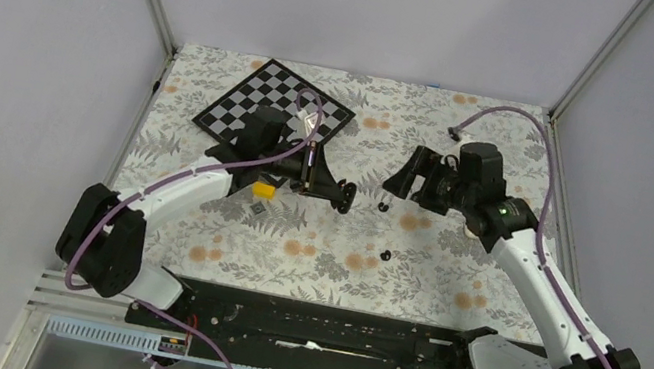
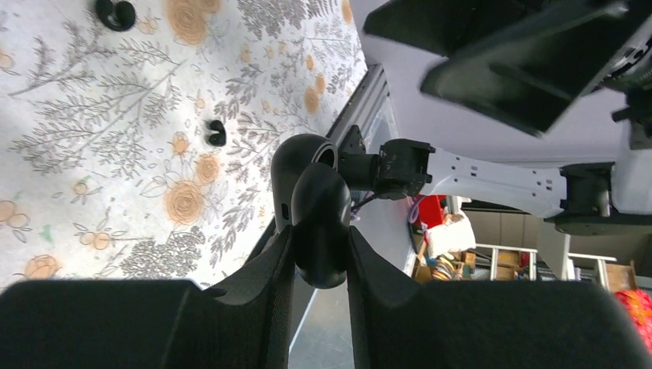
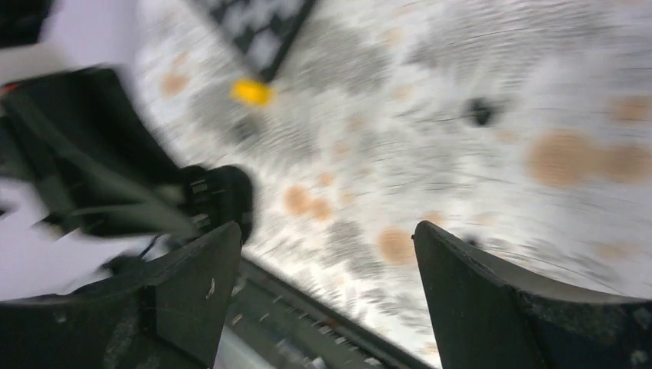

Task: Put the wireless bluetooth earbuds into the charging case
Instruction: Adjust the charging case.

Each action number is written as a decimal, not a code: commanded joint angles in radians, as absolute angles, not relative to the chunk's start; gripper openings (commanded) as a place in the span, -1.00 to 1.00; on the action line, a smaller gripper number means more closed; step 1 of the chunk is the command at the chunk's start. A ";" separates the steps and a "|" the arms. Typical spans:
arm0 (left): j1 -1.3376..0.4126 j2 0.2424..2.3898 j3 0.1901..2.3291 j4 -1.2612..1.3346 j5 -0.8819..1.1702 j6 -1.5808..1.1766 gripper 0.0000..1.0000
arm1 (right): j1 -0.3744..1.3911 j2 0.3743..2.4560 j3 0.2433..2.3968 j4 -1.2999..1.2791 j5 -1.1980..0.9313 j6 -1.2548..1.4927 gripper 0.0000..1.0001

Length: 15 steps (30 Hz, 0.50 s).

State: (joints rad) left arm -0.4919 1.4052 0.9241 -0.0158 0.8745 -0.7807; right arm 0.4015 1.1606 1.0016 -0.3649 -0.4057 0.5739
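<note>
Left pincer (image 2: 319, 240) fills the bottom of its wrist view, clenched on the black charging case (image 2: 315, 207). One finger sits on each side of the case, touching it. The case is lifted off the tabletop (image 1: 449, 277) and pokes up past the fingertips. Two rounded dark halves show, one behind the other; can't tell how far it is opened. No bud seen in it.

In the top view the left pincer (image 1: 341, 197) sits mid-tabletop. A yellow block (image 1: 263, 190) lies just left of it on the floral cloth. The checkerboard (image 1: 276, 103) lies flat behind, at the far left.

A black earbud (image 1: 386, 254) lies loose on the cloth, right of the left pincer and nearer the arm bases, apart from both pincers. A second black earbud (image 1: 384, 207) lies further back, just under the right pincer's tips; contact can't be told. Both also show in the left wrist view: the first (image 2: 217, 132) mid-cloth, the second (image 2: 115, 13) at the top edge. Neither is in the case.

Right pincer (image 1: 402, 180) hangs right of centre, angled toward the left one. Its wrist view is motion-blurred. Right pincer (image 3: 327, 231) is released, fingers wide apart with nothing between them. A dark blob (image 3: 480, 111) on the cloth there is probably a bud, too smeared to be sure.
</note>
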 commanded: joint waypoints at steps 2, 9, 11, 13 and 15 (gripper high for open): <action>-0.483 1.433 1.022 -0.124 0.818 -0.698 -0.96 | 0.388 1.105 1.031 -0.689 0.298 0.412 0.80; -0.483 1.449 1.018 -0.145 0.787 -0.702 -0.96 | 0.366 1.170 0.955 -0.661 0.423 0.423 0.70; -0.483 1.451 1.021 -0.167 0.778 -0.690 -0.96 | 0.366 1.186 0.930 -0.610 0.331 0.436 0.56; -0.483 1.448 1.021 -0.193 0.768 -0.671 -0.96 | 0.366 1.192 0.894 -0.536 0.195 0.454 0.40; -0.483 1.440 1.010 -0.203 0.761 -0.660 -0.96 | 0.378 1.206 0.860 -0.478 0.102 0.488 0.29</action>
State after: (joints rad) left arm -0.4889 1.4506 0.9878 -0.1837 0.7914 -0.7052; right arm 0.3679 1.1889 0.9100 -0.6037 0.2676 0.4427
